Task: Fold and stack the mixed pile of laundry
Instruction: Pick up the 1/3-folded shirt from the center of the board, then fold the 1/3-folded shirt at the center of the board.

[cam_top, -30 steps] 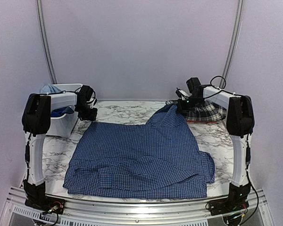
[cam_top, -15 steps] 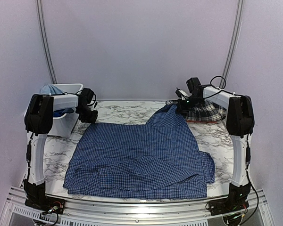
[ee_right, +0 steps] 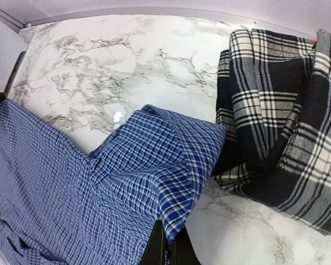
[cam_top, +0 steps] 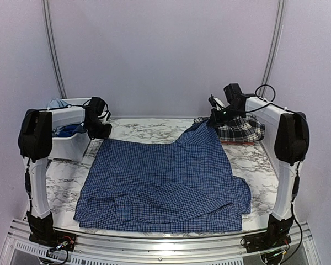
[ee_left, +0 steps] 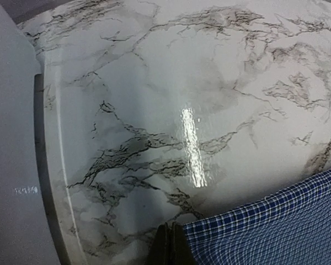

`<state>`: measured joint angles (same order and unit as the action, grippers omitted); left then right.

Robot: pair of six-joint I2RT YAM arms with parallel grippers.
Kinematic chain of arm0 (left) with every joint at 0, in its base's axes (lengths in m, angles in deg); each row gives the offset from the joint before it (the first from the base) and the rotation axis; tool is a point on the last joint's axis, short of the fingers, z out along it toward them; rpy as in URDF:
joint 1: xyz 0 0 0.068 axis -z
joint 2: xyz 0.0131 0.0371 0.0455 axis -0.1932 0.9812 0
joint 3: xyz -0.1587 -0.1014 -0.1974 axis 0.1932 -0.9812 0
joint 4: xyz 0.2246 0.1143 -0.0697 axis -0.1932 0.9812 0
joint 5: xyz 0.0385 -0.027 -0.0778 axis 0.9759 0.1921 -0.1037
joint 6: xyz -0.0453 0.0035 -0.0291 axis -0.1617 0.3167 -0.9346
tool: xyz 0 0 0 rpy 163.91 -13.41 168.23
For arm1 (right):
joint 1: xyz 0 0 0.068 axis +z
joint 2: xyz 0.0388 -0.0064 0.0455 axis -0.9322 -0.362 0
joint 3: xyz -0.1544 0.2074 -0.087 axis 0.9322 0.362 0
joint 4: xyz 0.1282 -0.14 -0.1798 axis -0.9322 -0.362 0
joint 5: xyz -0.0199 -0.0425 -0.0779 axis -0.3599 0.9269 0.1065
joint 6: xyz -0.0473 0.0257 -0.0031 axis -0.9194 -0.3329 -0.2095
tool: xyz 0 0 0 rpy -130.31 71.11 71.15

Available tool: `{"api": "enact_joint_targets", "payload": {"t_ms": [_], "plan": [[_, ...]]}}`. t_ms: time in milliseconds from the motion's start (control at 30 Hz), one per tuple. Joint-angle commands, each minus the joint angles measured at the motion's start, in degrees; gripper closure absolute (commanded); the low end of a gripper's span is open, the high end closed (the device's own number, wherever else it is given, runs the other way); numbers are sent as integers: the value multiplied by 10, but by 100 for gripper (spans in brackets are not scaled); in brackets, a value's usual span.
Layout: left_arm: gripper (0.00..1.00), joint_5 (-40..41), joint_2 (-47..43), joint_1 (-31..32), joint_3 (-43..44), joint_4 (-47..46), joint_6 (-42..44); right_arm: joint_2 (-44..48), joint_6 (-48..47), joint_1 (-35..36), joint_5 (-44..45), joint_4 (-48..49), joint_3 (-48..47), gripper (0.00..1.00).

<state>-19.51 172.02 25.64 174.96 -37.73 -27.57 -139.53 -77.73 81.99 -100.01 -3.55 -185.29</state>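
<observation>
Plainly, glossy marble-look tabletop [cam_top: 149, 131] under navy shirt [cam_top: 165, 182]; walls [cam_top: 165, 55] prob. pale lilac.

shirt [cam_top: 165, 182]: on table [cam_top: 138, 130], centre | other garment [cam_top: 241, 130]: behind-right of shirt | bin [cam_top: 71, 147]: behind-left of shirt

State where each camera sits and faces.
Top external: high behind the bases, facing the far wall over the marble-patterned table; both arms show.
Left wrist: looks down past the shut left hand at a corner of the navy small-check shirt.
Right wrist: looks down past the shut right hand at the black-and-white plaid cloth.
All three views share the shirt.
</observation>
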Motion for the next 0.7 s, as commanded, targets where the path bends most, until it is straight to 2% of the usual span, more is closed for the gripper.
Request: {"api": "enact_joint_targets", "payload": {"t_ms": [0, 233, 400, 533, 667], "plan": [[100, -2, -93, -4, -62, -43, 7, 80, 23, -3, -42, 43, 61, 100], [100, -21, -218, -4, -201, -98, 4, 182, 45, -2, -84, 81, 192, 100], [100, -25, -308, -4, -314, -134, 2, 271, 79, 3, -111, 114, 322, 100], [100, -38, -338, -1, -387, -148, -7, 323, 113, 23, -123, 158, 438, 100], [100, -41, -342, 14, -439, -155, -8, 322, 152, 57, -117, 204, 523, 100]]}}
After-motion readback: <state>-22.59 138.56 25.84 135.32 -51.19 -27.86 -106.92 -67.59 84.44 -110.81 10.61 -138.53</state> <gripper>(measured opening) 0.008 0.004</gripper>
